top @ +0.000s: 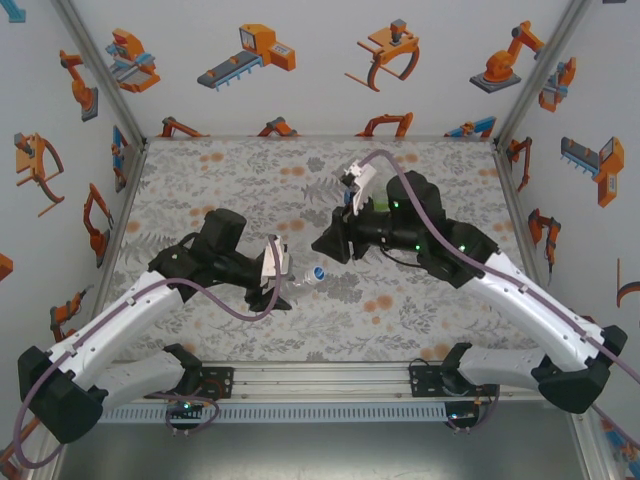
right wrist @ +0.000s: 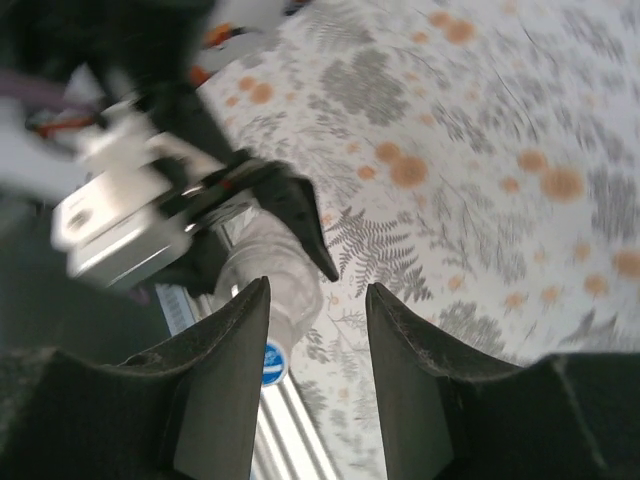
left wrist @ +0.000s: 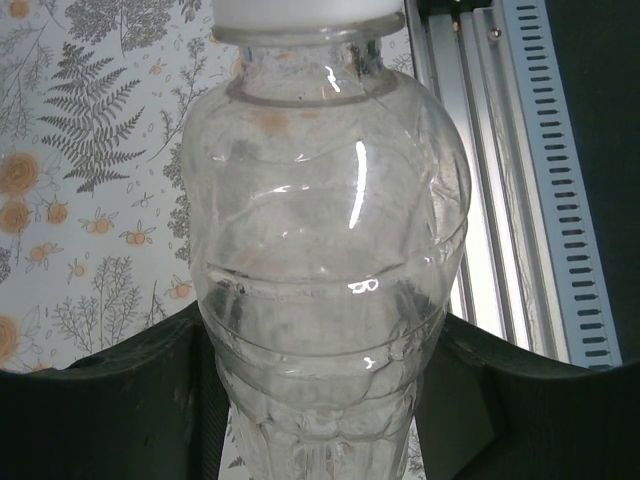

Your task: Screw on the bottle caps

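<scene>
Nothing legible; the blue round mark (right wrist: pixel 271 364) on the bottle cap (top: pixel 318 272) is blurred.

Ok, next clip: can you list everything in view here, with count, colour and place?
bottle: one, clear, held over the middle of the table
cap: one, white, on the bottle's neck
table: one, grey leaf and orange flower pattern, under both arms
walls: three, white with orange robot drawings, around the table
rail: one, silver, at the near edge
cables: two, purple, along the arms
arms: two, white and black, reaching inward from the near corners
left gripper: black, shut on the bottle
right gripper: black, open, nothing between its fingers, facing the cap
</scene>
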Action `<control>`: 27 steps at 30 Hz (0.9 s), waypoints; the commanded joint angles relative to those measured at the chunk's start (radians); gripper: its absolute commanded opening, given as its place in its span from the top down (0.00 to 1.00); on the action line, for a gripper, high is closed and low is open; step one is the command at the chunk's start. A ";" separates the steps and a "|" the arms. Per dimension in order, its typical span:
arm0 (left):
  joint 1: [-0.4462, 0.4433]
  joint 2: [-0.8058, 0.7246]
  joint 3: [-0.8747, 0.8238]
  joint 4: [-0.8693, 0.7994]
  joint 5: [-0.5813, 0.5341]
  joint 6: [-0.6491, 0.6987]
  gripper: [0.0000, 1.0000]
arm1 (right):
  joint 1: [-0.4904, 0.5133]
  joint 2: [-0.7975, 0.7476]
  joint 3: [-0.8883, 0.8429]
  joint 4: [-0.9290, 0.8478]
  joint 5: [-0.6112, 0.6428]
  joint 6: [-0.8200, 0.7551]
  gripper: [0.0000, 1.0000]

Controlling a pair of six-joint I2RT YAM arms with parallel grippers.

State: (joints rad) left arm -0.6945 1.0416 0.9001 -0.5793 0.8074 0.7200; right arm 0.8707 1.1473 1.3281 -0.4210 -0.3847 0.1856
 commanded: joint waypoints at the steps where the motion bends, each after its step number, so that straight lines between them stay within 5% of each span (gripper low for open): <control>1: -0.003 0.008 0.036 -0.030 0.061 0.038 1.00 | -0.003 -0.004 0.036 -0.011 -0.283 -0.356 0.56; 11: -0.003 0.015 0.043 -0.049 0.098 0.053 1.00 | 0.004 -0.025 -0.046 -0.075 -0.413 -0.687 0.39; 27: -0.003 0.015 0.044 -0.052 0.104 0.056 1.00 | 0.005 -0.021 -0.143 -0.003 -0.400 -0.670 0.55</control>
State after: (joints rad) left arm -0.6945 1.0554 0.9146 -0.6140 0.8669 0.7498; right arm 0.8719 1.1347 1.1934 -0.4774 -0.7597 -0.4751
